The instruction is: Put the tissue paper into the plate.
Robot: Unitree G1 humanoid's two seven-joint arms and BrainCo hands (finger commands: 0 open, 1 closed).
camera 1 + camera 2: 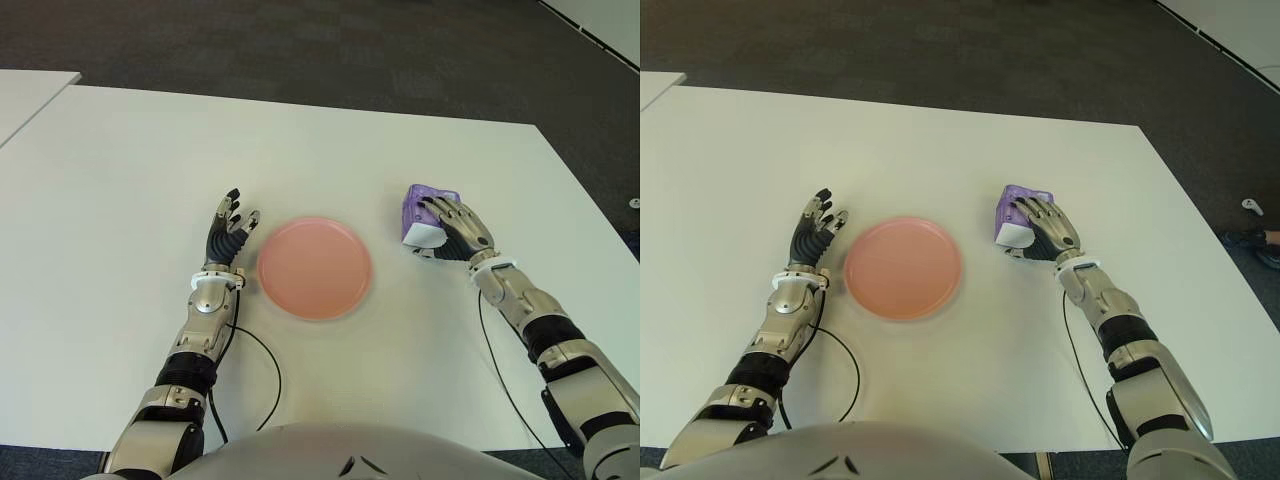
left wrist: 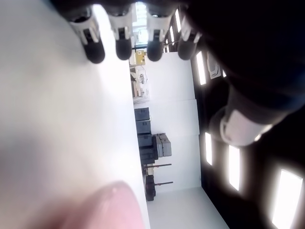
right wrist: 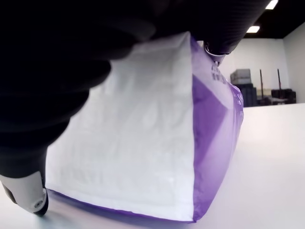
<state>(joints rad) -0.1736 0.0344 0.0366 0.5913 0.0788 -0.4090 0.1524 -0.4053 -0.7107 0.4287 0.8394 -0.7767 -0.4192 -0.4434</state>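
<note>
The right hand (image 1: 455,228) wraps its fingers over the tissue paper pack (image 1: 424,208) — pack on the white desk (image 1: 120,180), at 3 o'clock from the pink plate (image 1: 315,267). Left hand (image 1: 230,232) at the plate's 9 o'clock — fingers spread, holding nothing.

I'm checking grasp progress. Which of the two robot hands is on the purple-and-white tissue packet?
The right hand, its fingers draped over the purple-and-white tissue packet right of the round pink plate. The left hand shows left of the plate, fingers spread, holding nothing.
</note>
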